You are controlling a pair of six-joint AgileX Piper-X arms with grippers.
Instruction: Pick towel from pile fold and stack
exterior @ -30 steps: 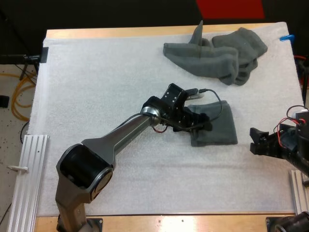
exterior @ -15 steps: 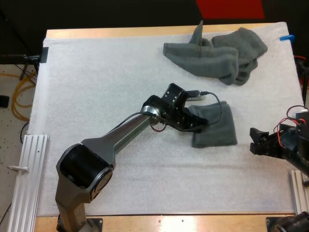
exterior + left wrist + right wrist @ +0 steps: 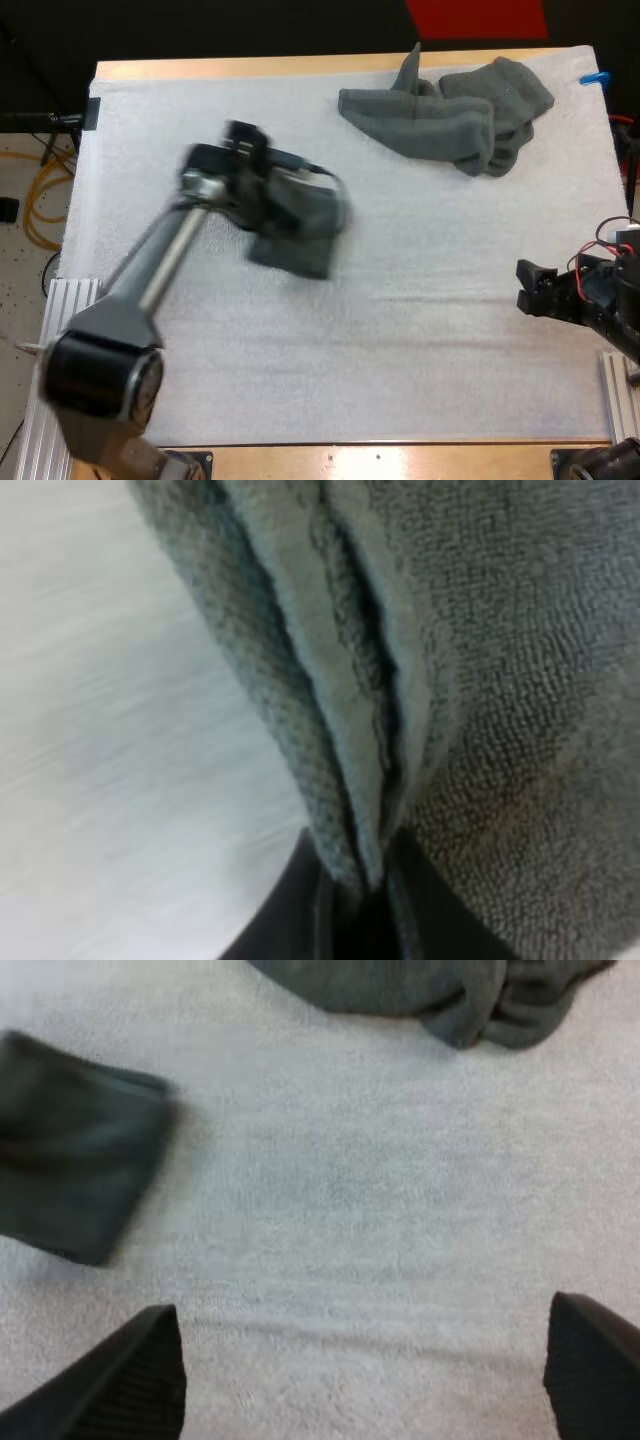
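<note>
A: Left side?
B: Left gripper (image 3: 265, 200) clamps the folded towel (image 3: 300, 240), over the mat's (image 3: 420, 340) left half.
A: Right?
B: Crumpled pile (image 3: 450, 110) at the far right corner; right gripper (image 3: 528, 288) fingers apart, right edge. One fold done, I'd say; placing, pile left.

Mat (image 3: 400, 350): I read no text or number.
Towel (image 3: 300, 238): I read no label.
Pile (image 3: 450, 115): I read no label.
</note>
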